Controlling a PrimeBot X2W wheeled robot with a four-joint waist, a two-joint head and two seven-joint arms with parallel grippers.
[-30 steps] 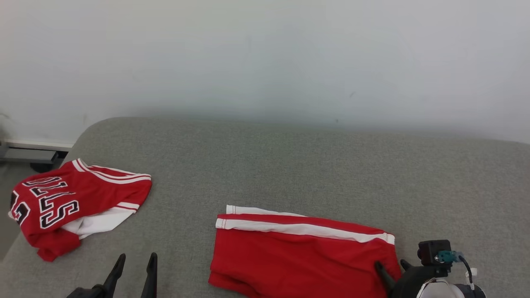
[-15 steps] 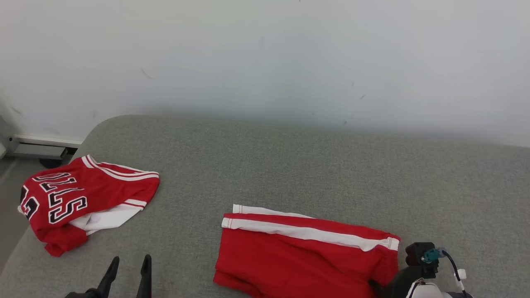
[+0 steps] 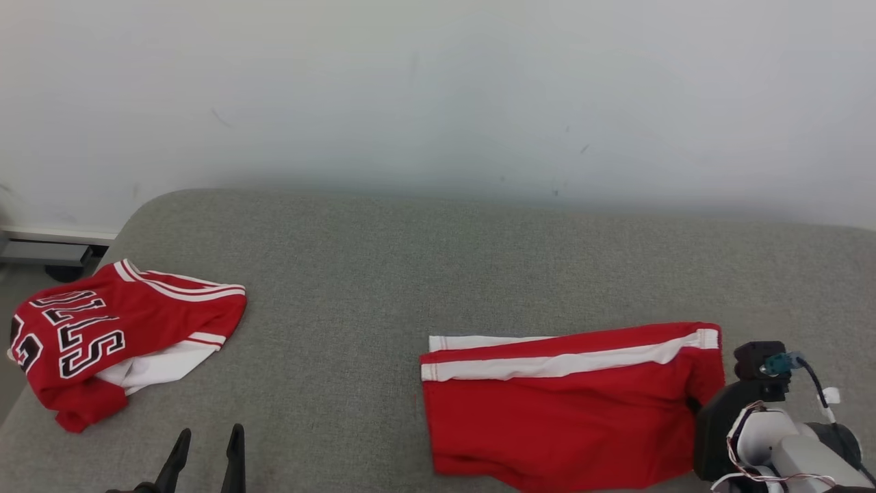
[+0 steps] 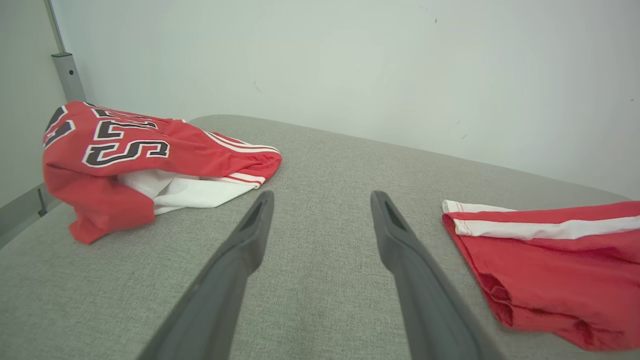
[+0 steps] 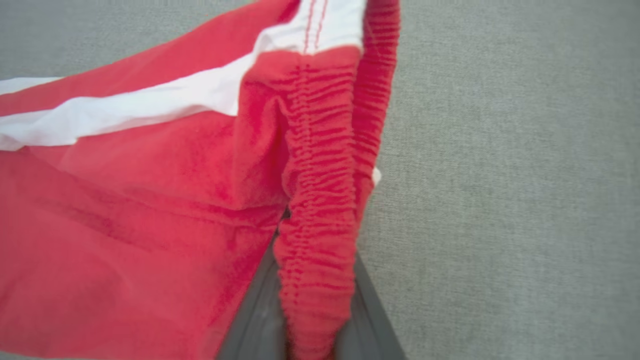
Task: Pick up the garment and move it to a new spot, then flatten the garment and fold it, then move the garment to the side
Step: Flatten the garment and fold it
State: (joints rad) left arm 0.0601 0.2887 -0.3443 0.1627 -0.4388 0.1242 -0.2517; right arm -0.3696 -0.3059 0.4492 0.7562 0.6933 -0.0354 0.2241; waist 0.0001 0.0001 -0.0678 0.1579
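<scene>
Red folded shorts with a white side stripe (image 3: 561,404) lie on the grey fabric-covered desk (image 3: 410,274), elastic waistband pinched by the right gripper (image 3: 694,404) fingers (image 5: 255,325); left gripper (image 4: 320,200) fingers spread, holding nothing.

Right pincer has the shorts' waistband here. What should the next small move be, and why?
Probably slide the shorts toward the robot's right, then release. The right pincer is shut on the waistband, the shorts already lie folded and flat, and bare grey cushion shows on that side.
</scene>
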